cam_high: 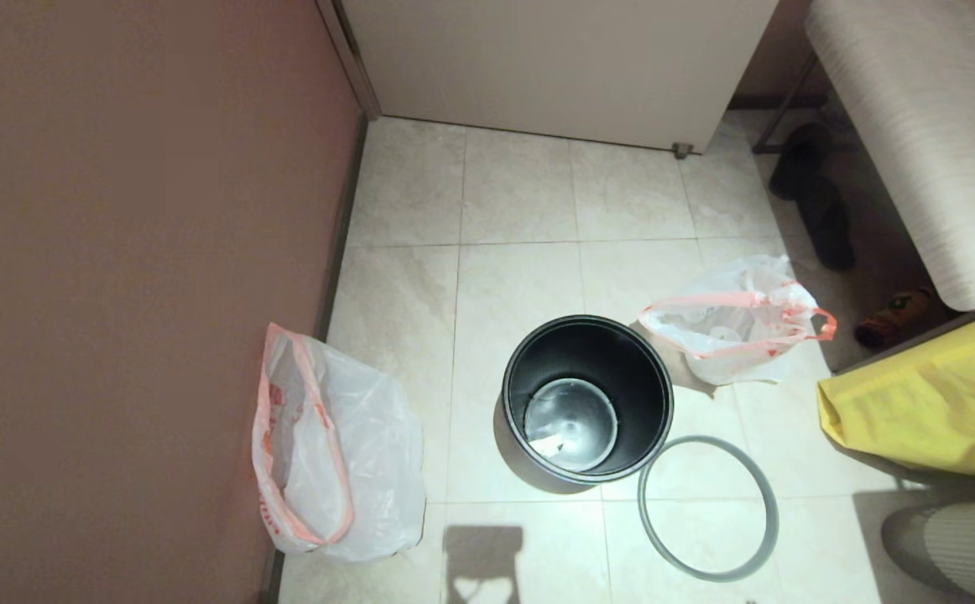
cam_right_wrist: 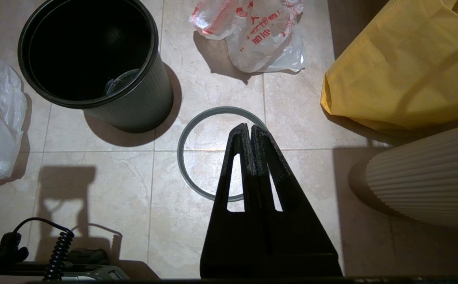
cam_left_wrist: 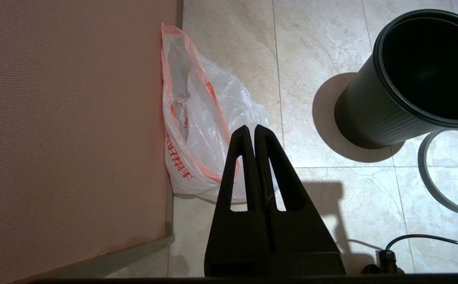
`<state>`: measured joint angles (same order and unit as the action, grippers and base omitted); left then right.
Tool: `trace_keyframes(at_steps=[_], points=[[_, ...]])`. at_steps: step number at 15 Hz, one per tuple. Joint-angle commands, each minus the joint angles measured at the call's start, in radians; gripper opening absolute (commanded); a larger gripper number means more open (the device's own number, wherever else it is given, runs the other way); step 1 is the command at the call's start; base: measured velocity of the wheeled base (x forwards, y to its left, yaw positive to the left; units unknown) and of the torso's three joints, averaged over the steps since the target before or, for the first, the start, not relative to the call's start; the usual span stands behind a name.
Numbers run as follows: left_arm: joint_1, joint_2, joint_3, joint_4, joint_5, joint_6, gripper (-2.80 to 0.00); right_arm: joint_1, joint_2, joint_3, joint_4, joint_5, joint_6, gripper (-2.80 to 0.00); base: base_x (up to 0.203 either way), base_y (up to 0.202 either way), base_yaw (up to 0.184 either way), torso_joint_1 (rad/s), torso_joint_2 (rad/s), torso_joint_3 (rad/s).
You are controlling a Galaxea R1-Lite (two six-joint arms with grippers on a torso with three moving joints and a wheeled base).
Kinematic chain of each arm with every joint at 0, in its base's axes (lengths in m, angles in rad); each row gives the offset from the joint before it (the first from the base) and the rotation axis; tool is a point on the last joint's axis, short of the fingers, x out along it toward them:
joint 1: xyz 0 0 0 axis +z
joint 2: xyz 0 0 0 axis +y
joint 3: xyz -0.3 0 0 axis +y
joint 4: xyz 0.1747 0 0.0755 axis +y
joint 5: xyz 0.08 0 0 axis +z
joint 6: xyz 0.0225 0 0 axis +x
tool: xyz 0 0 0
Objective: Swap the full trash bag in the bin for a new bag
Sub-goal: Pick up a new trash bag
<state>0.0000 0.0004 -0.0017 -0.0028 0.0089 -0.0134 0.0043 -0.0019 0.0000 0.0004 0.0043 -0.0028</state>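
The bin [cam_high: 651, 369], a round black tub, stands open on the tiled floor with only a small white scrap on its bottom. Its grey hoop [cam_high: 643, 507] lies flat on the floor by its near right side. The full trash bag [cam_high: 731, 323], with white cups showing through, lies behind the bin to the right. The new bag [cam_high: 345, 453], white film with red print, leans on the left wall. My left gripper [cam_left_wrist: 254, 128] hangs shut and empty above the new bag [cam_left_wrist: 205, 114]. My right gripper [cam_right_wrist: 250, 127] hangs shut and empty above the hoop [cam_right_wrist: 183, 157]. Neither arm shows in the head view.
A brown wall [cam_high: 118, 294] closes the left side. A yellow fabric bag [cam_high: 941, 403] and a ribbed beige object [cam_high: 957, 537] stand at the right. A white cabinet [cam_high: 555, 59] is at the back, with a bench [cam_high: 915, 143] and dark shoes [cam_high: 815, 201] at the back right.
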Motion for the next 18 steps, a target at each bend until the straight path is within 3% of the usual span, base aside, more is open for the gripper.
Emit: trace_keyframes(at_steps=[1,18], points=[[0.000,0.000,0.000,0.000,0.000,0.000,-2.80,0.000,0.002,0.000,0.000,0.000,0.000,-2.80,0.000,0.000,0.000,0.000,0.00,0.000],[0.000,0.000,0.000,0.001,-0.001,0.003,-2.80,0.000,0.002,0.000,0.000,0.000,0.000,-2.80,0.000,0.000,0.000,0.000,0.00,0.000]])
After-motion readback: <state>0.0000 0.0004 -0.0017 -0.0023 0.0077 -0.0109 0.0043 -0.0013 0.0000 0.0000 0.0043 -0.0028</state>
